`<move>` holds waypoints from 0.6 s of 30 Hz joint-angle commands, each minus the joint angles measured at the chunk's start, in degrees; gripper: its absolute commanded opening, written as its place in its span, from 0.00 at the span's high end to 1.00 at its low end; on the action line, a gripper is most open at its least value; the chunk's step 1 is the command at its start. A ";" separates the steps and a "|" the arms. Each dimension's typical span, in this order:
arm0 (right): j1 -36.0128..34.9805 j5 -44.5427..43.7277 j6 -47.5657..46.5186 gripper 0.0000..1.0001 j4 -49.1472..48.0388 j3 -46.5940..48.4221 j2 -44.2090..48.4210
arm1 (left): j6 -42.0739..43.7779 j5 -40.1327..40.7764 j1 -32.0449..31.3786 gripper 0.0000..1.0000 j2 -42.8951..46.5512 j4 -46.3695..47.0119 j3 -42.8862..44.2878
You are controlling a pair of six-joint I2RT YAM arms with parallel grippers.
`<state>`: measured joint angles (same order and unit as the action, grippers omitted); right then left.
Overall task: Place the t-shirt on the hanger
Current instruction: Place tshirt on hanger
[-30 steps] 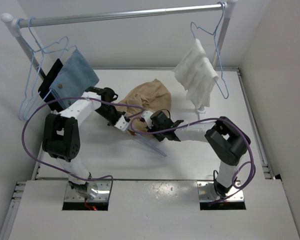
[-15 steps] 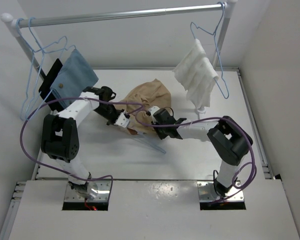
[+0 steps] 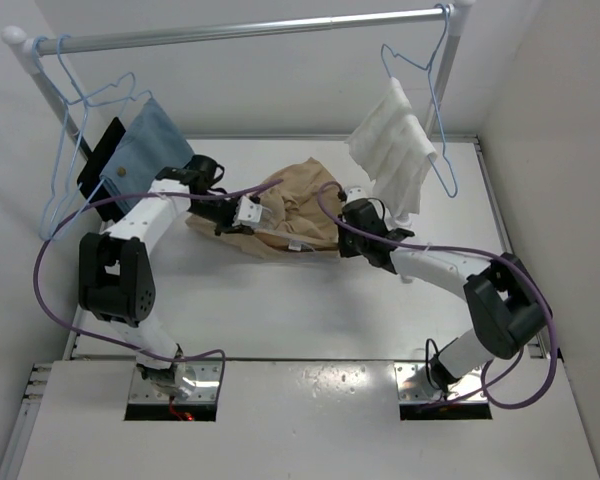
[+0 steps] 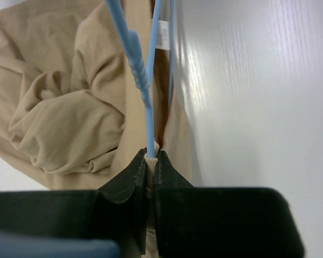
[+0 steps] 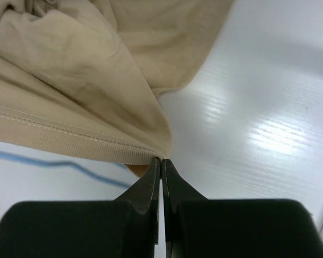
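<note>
The tan t-shirt [image 3: 292, 208] lies crumpled and stretched between my two grippers at mid table. My left gripper [image 3: 256, 214] is shut on its ribbed collar together with the light-blue wire of the hanger [image 4: 145, 80], which runs from the fingertips [image 4: 150, 157] over the t-shirt [image 4: 70, 107]. My right gripper [image 3: 340, 233] is shut on the t-shirt's stitched hem [image 5: 70, 126] at its tip [image 5: 161, 160]. A stretch of the hanger [image 5: 54, 164] shows under the cloth. In the top view the shirt hides most of the hanger.
A metal clothes rail [image 3: 250, 30] spans the back. A blue cloth [image 3: 145, 150] on a hanger and spare blue hangers [image 3: 75, 130] hang at its left. A white towel [image 3: 395, 150] hangs on a blue hanger at its right. The white table [image 3: 300, 310] has raised side edges.
Both grippers moved toward the back of the table, the right one also rightward, pulling the shirt wider. The hanger that stuck out toward the front now lies mostly under the shirt.
</note>
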<state>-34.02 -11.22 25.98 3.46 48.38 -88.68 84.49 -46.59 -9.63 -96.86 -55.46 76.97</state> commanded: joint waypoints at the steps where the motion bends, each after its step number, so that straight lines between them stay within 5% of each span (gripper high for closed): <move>1: 1.15 -2.93 1.97 1.00 1.46 -1.80 0.88 | -11.52 -0.70 1.45 1.00 3.34 4.29 3.09; 4: 1.15 -2.40 1.97 1.00 1.46 -2.32 0.35 | -16.98 -1.22 1.45 1.00 3.34 5.63 4.32; 8: 1.76 -3.01 1.97 1.00 0.93 -2.85 0.35 | -12.78 -3.25 1.45 1.00 3.87 2.65 4.33; 18: 3.34 -5.39 0.92 1.00 0.93 -4.00 0.97 | -19.88 3.60 2.60 1.00 3.87 10.54 4.33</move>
<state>-32.32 -11.81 27.75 0.97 45.65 -88.55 67.40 -46.52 -9.54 -96.51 -49.08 79.02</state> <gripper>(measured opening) 0.002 0.100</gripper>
